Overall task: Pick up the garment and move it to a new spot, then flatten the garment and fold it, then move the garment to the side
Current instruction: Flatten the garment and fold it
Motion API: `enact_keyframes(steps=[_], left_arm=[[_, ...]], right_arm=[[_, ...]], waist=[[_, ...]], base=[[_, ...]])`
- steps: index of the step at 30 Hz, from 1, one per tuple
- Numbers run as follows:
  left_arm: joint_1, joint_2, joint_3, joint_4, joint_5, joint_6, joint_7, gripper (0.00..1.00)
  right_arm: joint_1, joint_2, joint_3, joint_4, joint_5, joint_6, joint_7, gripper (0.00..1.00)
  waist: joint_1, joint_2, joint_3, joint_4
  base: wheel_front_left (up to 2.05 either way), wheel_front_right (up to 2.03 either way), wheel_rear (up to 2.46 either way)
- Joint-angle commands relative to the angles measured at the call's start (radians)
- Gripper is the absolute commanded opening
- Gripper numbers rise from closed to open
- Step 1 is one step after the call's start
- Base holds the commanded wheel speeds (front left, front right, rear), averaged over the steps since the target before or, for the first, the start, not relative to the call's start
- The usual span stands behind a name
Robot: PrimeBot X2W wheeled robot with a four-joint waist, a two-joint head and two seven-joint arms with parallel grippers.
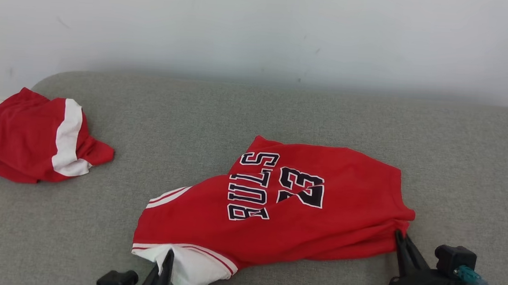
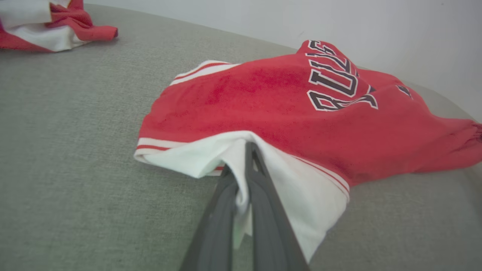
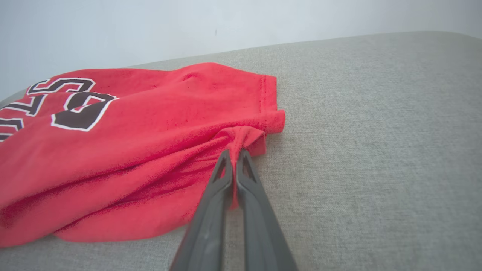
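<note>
Jersey (image 1: 347, 201) on grey cushion (image 1: 282, 113), another red garment (image 1: 20, 141) well apart

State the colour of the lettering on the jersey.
The lettering is dark, near black, outlined in white; head view shows it best.

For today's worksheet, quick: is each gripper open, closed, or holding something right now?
Left gripper: closed, holding the jersey by its white edge.
Right gripper: closed, holding the jersey by a red corner.

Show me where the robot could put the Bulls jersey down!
Bare grey cushion lies between the red-and-white garment and the Bulls jersey, behind the jersey up to the wall, and on its right. The front edge is crowded: left gripper and right gripper pinch the jersey.
</note>
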Motion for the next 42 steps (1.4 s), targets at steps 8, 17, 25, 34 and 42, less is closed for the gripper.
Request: enact_keyframes(steps=[8,17,25,34,42], left_arm=[[-0.151,0.083,-0.01,-0.246,-0.008,0.001,0.047,0.0],[-0.639,0.218,-0.09,-0.361,-0.049,0.002,0.217,0.0],[-1.145,0.287,-0.134,-0.228,-0.107,0.002,0.29,0.0],[-1.588,0.302,-0.205,-0.016,-0.144,0.002,0.276,0.0],[-1.809,0.311,-0.282,0.15,-0.168,0.002,0.259,0.0]], right_arm=[[-0.066,-0.076,0.052,-0.184,0.064,-0.002,0.021,0.0],[-0.388,-0.14,0.107,-0.327,0.119,-0.002,0.132,0.0],[-0.801,-0.186,0.112,-0.316,0.157,-0.002,0.229,0.0],[-1.241,-0.211,0.098,-0.166,0.177,-0.002,0.286,0.0],[-1.458,-0.238,0.128,-0.028,0.157,-0.002,0.312,0.0]], waist=[[0.0,-0.0001,0.033,-0.052],[0.0,-0.0001,0.224,-0.105],[0.0,-0.0001,0.425,-0.134],[0.0,-0.0001,0.558,-0.142],[0.0,-0.0001,0.617,-0.127]], base=[[0.0,0.0,0.0],[0.0,0.0,0.0],[0.0,0.0,0.0],[0.0,0.0,0.0],[0.0,0.0,0.0]])
